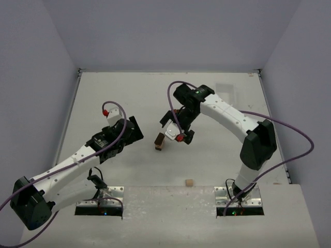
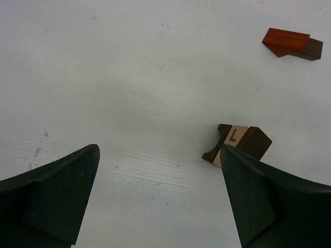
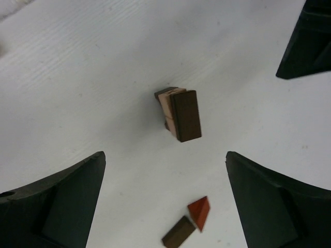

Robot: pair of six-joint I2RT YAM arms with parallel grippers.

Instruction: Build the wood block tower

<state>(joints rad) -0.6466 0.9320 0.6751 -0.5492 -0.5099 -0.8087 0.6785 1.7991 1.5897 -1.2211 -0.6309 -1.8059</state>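
The worktop [image 2: 129,77] is showing a white, matt face with fine ridges running across it; the wood block tower [image 3: 178,114] is showing bare wood, pale tan against dark brown, smooth and dull; the red wedge block [image 3: 199,212] is carrying a slight sheen; the dark brown block [image 3: 178,238] beside it is looking matt; the left hand [image 2: 159,155] and right hand [image 3: 165,157] are showing dark, matt, plastic-looking fingers [image 2: 57,196]; the arm shells [image 1: 227,116] are gleaming as smooth white plastic; the base plates [image 1: 240,199] are looking like bare metal.
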